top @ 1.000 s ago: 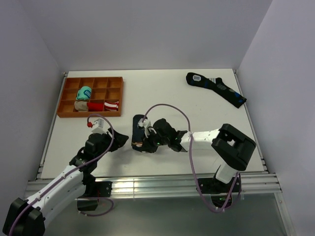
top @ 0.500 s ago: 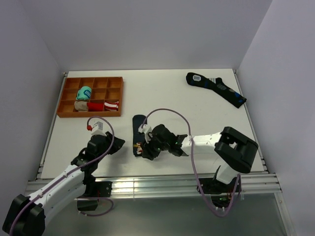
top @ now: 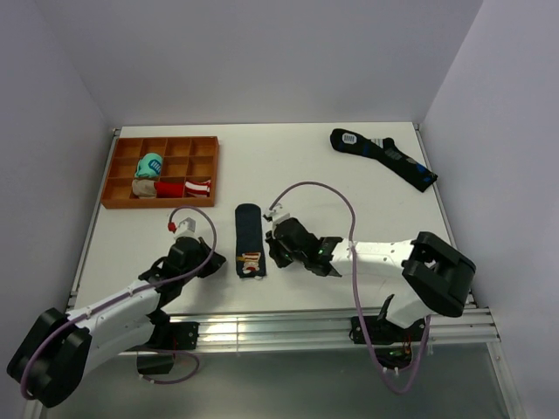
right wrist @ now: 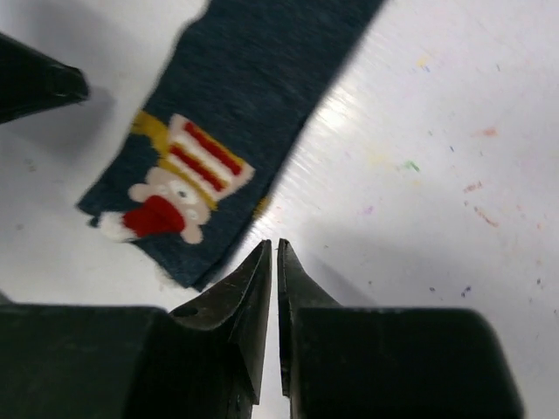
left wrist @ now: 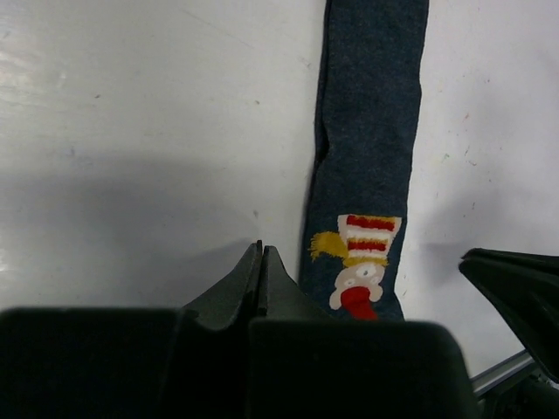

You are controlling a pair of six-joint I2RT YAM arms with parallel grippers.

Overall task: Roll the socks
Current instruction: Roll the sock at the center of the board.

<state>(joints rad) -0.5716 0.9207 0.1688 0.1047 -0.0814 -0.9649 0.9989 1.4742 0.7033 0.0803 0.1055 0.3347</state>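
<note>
The socks (top: 249, 231) lie flat on the counter (top: 349, 201). The left end effector (left wrist: 261, 253) sits just left of their patch end and the right end effector (right wrist: 273, 249) just right of it, both pinched together on nothing.

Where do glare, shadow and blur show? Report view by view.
Top external: even light, soft shadows. Left wrist: broad grey shadow on the table left of the socks. Right wrist: white glare streak on the table beside the socks.
</note>
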